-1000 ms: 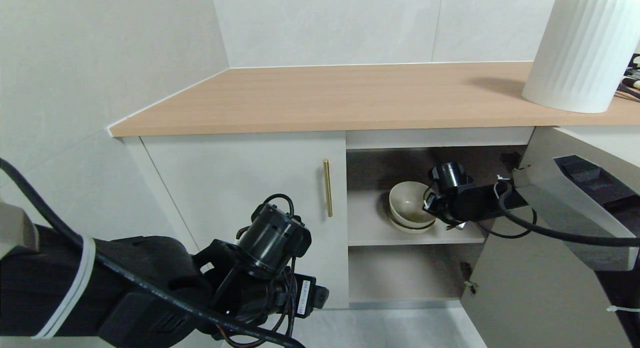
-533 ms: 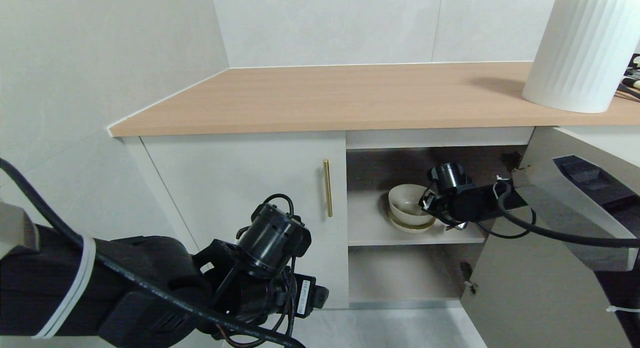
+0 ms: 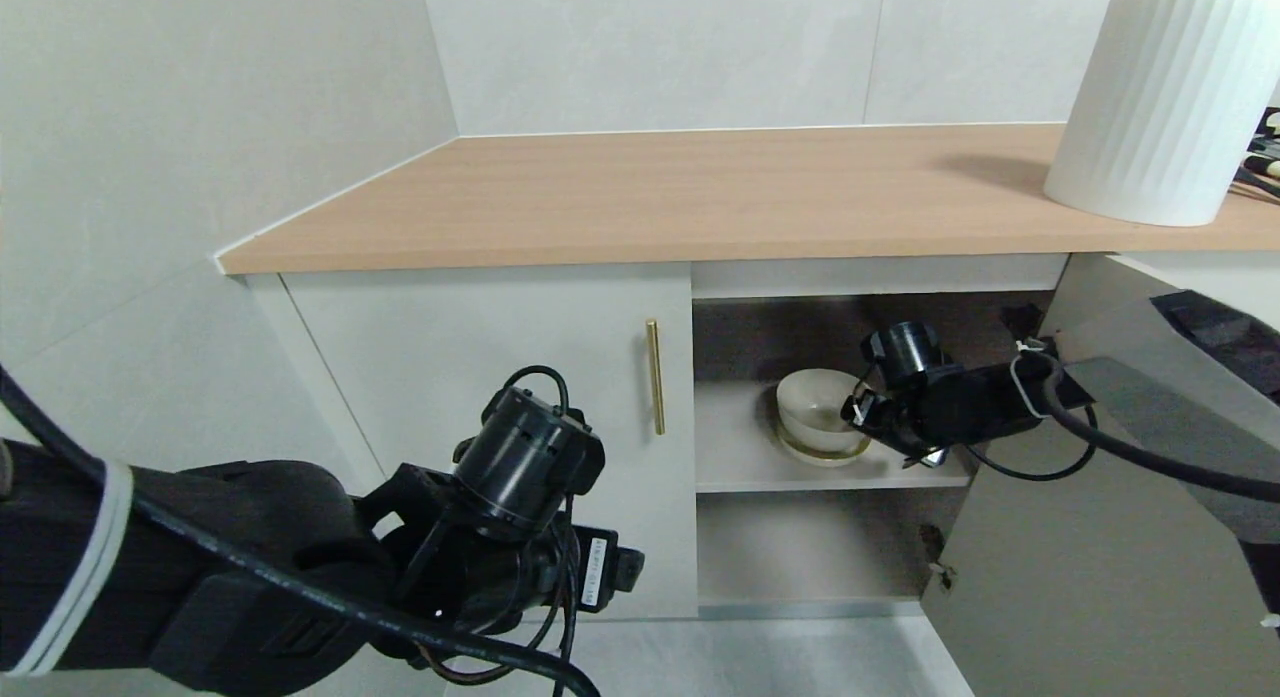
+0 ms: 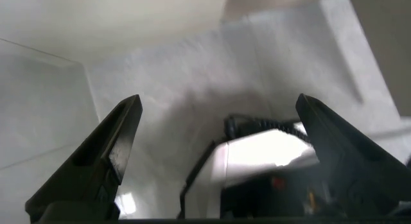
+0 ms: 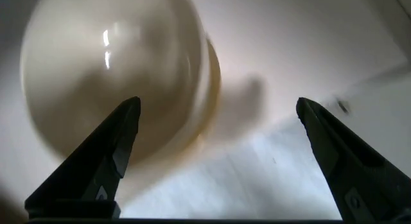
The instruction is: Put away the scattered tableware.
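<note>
A cream bowl (image 3: pixel 818 409) (image 5: pixel 109 76) sits tilted on a second dish with a darker rim (image 3: pixel 822 454) (image 5: pixel 210 70), on the upper shelf (image 3: pixel 735 452) of the open cabinet. My right gripper (image 5: pixel 217 107) reaches into the cabinet from the right. It is open, just in front of the bowl, with nothing between its fingers (image 5: pixel 115 147). In the head view its wrist (image 3: pixel 935 402) hides the bowl's right side. My left gripper (image 4: pixel 218 99) hangs low in front of the closed cabinet door, open and holding nothing.
The left cabinet door (image 3: pixel 480 397) is closed, with a gold handle (image 3: pixel 653 377). The right door (image 3: pixel 1060 567) stands swung open beside my right arm. A white ribbed cylinder (image 3: pixel 1155 102) stands on the wooden counter (image 3: pixel 650 197). The lower shelf (image 3: pixel 810 547) is bare.
The bowl, tilted toward me a second ago, still leans that way on the dish below. My right gripper has pulled slightly back to the right. My left arm has risen a little and shifted left.
</note>
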{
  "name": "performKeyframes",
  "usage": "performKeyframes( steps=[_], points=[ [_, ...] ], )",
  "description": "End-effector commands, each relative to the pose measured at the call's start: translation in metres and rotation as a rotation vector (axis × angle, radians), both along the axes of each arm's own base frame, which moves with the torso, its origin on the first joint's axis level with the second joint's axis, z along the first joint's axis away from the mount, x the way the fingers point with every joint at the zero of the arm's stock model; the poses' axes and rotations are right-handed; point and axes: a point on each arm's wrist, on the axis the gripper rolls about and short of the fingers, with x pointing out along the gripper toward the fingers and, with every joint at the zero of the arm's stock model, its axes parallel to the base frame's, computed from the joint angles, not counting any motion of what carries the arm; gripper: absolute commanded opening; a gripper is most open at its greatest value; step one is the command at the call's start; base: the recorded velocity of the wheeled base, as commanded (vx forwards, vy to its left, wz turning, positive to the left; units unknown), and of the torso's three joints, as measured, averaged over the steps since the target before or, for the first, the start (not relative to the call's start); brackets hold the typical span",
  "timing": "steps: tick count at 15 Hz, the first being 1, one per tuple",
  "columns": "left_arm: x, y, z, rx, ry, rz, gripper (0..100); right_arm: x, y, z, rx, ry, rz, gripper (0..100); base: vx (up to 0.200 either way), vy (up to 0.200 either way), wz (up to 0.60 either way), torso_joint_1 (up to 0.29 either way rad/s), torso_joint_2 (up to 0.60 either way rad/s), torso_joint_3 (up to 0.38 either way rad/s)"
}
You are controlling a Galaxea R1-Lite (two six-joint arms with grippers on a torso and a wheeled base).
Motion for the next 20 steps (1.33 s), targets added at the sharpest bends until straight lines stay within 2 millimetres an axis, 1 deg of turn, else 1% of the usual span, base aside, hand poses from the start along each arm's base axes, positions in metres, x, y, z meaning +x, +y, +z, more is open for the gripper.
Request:
performKeyframes(
  steps=[1, 2, 3, 5, 6, 7, 8, 9, 10, 11, 12, 13, 14, 16, 18, 20],
  points=[
    [-0.004, 0.017, 0.028, -0.047, -0.073, 0.03, 100, -0.028, 0.003, 0.034, 0.016, -0.001, 0.042, 100, 0.0, 0.0, 0.0, 0.0, 0.0, 0.0],
    [-0.017, 0.029, 0.043, -0.034, -0.107, 0.002, 100, -0.063, 0.001, 0.051, 0.037, 0.075, 0.106, 100, 0.0, 0.0, 0.0, 0.0, 0.0, 0.0],
    [-0.026, 0.037, 0.051, -0.033, -0.129, -0.014, 100, -0.084, -0.004, 0.056, 0.054, 0.118, 0.142, 100, 0.0, 0.0, 0.0, 0.0, 0.0, 0.0],
    [-0.047, 0.053, 0.065, -0.058, -0.171, -0.019, 100, -0.138, -0.017, 0.073, 0.022, 0.148, 0.279, 100, 0.0, 0.0, 0.0, 0.0, 0.0, 0.0],
    [-0.051, 0.057, 0.068, -0.066, -0.179, -0.02, 100, -0.154, -0.02, 0.079, 0.012, 0.143, 0.318, 100, 0.0, 0.0, 0.0, 0.0, 0.0, 0.0],
    [-0.062, 0.065, 0.068, -0.069, -0.181, -0.021, 100, -0.187, -0.023, 0.093, 0.006, 0.115, 0.407, 100, 0.0, 0.0, 0.0, 0.0, 0.0, 0.0],
    [-0.071, 0.073, 0.064, -0.068, -0.176, -0.024, 100, -0.216, -0.026, 0.106, -0.001, 0.07, 0.473, 100, 0.0, 0.0, 0.0, 0.0, 0.0, 0.0],
    [-0.079, 0.079, 0.06, -0.071, -0.172, -0.027, 100, -0.238, -0.028, 0.115, -0.01, 0.03, 0.528, 100, 0.0, 0.0, 0.0, 0.0, 0.0, 0.0],
    [-0.083, 0.083, 0.061, -0.082, -0.177, -0.031, 100, -0.252, -0.028, 0.12, -0.014, 0.001, 0.56, 100, 0.0, 0.0, 0.0, 0.0, 0.0, 0.0],
    [-0.086, 0.091, 0.06, -0.092, -0.179, -0.008, 100, -0.266, -0.03, 0.128, -0.007, -0.044, 0.583, 100, 0.0, 0.0, 0.0, 0.0, 0.0, 0.0],
    [-0.087, 0.095, 0.061, -0.104, -0.184, -0.001, 100, -0.276, -0.033, 0.132, -0.008, -0.068, 0.593, 100, 0.0, 0.0, 0.0, 0.0, 0.0, 0.0],
    [-0.088, 0.096, 0.062, -0.107, -0.187, -0.001, 100, -0.281, -0.035, 0.133, -0.01, -0.072, 0.595, 100, 0.0, 0.0, 0.0, 0.0, 0.0, 0.0],
    [-0.087, 0.097, 0.065, -0.115, -0.2, 0.005, 100, -0.293, -0.042, 0.137, -0.032, -0.069, 0.613, 100, 0.0, 0.0, 0.0, 0.0, 0.0, 0.0],
    [-0.086, 0.096, 0.067, -0.118, -0.205, 0.004, 100, -0.295, -0.043, 0.135, -0.056, -0.049, 0.629, 100, 0.0, 0.0, 0.0, 0.0, 0.0, 0.0],
    [-0.085, 0.095, 0.069, -0.129, -0.221, 0.005, 100, -0.291, -0.041, 0.131, -0.063, -0.021, 0.629, 100, 0.0, 0.0, 0.0, 0.0, 0.0, 0.0],
    [-0.084, 0.094, 0.068, -0.129, -0.221, 0.005, 100, -0.291, -0.041, 0.13, -0.067, -0.017, 0.627, 100, 0.0, 0.0, 0.0, 0.0, 0.0, 0.0]
  ],
)
